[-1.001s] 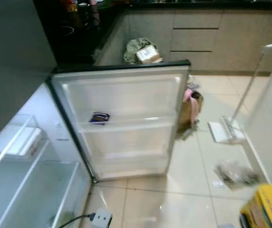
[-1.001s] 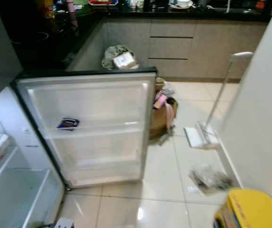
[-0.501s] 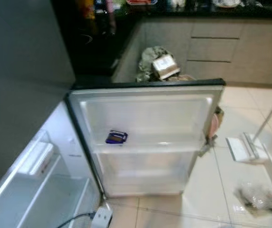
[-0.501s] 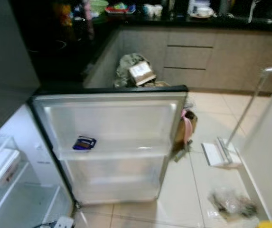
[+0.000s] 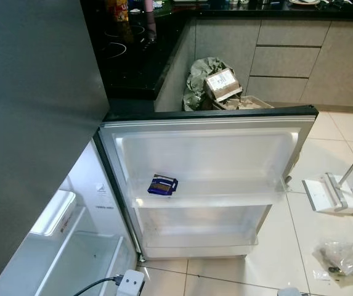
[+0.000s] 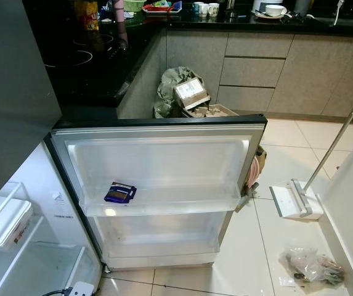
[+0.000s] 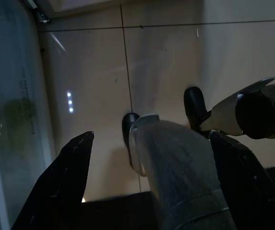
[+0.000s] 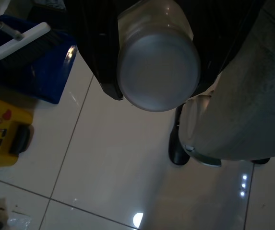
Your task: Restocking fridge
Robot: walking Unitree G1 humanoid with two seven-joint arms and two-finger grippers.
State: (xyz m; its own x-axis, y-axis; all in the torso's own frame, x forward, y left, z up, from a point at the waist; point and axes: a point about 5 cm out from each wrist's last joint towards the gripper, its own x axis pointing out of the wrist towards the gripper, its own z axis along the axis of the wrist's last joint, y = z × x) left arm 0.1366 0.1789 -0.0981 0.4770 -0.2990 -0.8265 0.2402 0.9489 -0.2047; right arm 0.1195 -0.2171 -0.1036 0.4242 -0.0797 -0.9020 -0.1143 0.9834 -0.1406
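Note:
The fridge door (image 5: 207, 154) stands wide open before me, its white inner shelves facing me. A small blue packet (image 5: 162, 185) lies on the door's middle shelf. The lit fridge interior (image 5: 81, 259) is at the lower left, with a white box (image 5: 53, 213) on a glass shelf. My left gripper (image 7: 151, 138) hangs open over the floor tiles, nothing between its fingers. My right gripper (image 8: 157, 52) is shut on a pale, translucent round jar (image 8: 157, 76), held low above the floor beside my legs.
A bin bag with a cardboard box (image 5: 216, 83) sits behind the door. A white floor mop (image 5: 324, 194) and a crumpled plastic bag (image 5: 342, 259) lie on the right. The white block by the fridge's foot is part of my left arm. A black cooktop counter (image 5: 133, 49) is at the back left.
The whole view has shifted: the door now sits more to the middle and the yellow object at lower right has left the picture. Nothing in the scene itself moved.

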